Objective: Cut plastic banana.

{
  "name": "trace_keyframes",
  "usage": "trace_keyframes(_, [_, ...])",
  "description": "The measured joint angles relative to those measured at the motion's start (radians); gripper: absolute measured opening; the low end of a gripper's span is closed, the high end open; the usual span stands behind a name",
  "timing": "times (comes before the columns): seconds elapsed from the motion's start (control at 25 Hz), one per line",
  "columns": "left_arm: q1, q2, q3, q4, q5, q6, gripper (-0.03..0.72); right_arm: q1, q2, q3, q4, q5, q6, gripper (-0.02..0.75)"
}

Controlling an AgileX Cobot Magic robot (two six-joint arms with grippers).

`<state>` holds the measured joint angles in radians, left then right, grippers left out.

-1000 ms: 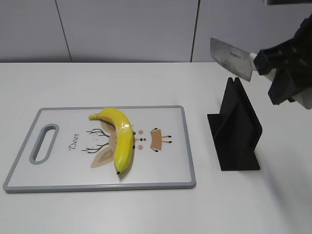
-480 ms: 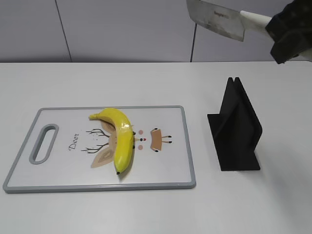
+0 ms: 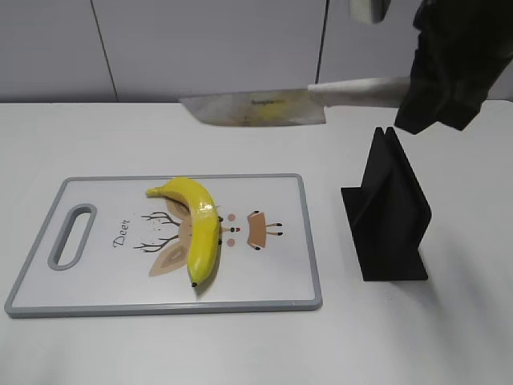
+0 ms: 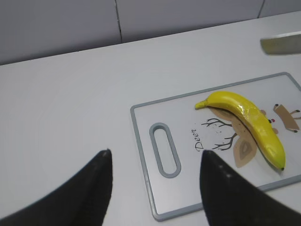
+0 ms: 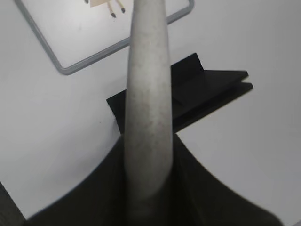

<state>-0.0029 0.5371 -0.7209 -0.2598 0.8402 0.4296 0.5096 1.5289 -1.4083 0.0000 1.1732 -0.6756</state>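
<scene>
The glossy yellow plastic banana [image 3: 198,225] lies on the white cutting board [image 3: 104,277], curved, with dark tips; it also shows in the left wrist view [image 4: 249,125]. My right gripper [image 3: 417,87] is shut on the pale handle [image 5: 146,108] of a cleaver. Its blade [image 3: 255,109] is held level in the air behind and above the board, pointing left. My left gripper [image 4: 155,162] is open and empty off to the side of the board. The left gripper is out of the exterior view.
A black knife stand [image 3: 389,210] stands on the white table to the right of the board, also in the right wrist view [image 5: 207,92]. The board has a grey rim and a deer drawing. A grey panelled wall runs behind the table.
My right gripper has lifted the cleaver off the black stand, swung it up, then brought it left and down so the blade now lies level behind the board.
</scene>
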Motion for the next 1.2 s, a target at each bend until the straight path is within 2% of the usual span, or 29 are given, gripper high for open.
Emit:
trace_keyframes(0.2, [-0.082, 0.185, -0.1, -0.01, -0.033, 0.131, 0.564, 0.0, 0.076, -0.003, 0.074, -0.03, -0.281, 0.163])
trace_keyframes(0.4, [-0.17, 0.422, -0.248, -0.027, 0.014, 0.295, 0.542, 0.0, 0.159, -0.013, 0.126, -0.091, -0.384, 0.163])
trace_keyframes(0.6, [-0.231, 0.655, -0.406, -0.089, 0.145, 0.595, 0.524, 0.0, 0.216, -0.014, 0.236, -0.161, -0.489, 0.163])
trace_keyframes(0.72, [-0.269, 0.777, -0.453, -0.09, 0.181, 0.705, 0.523, 0.0, 0.24, -0.014, 0.288, -0.195, -0.534, 0.163])
trace_keyframes(0.92, [-0.314, 0.938, -0.507, -0.088, 0.178, 0.765, 0.523, 0.0, 0.269, -0.017, 0.335, -0.209, -0.56, 0.163])
trace_keyframes(1.2, [-0.323, 1.081, -0.545, -0.088, 0.139, 0.78, 0.523, 0.0, 0.275, -0.017, 0.364, -0.27, -0.562, 0.163])
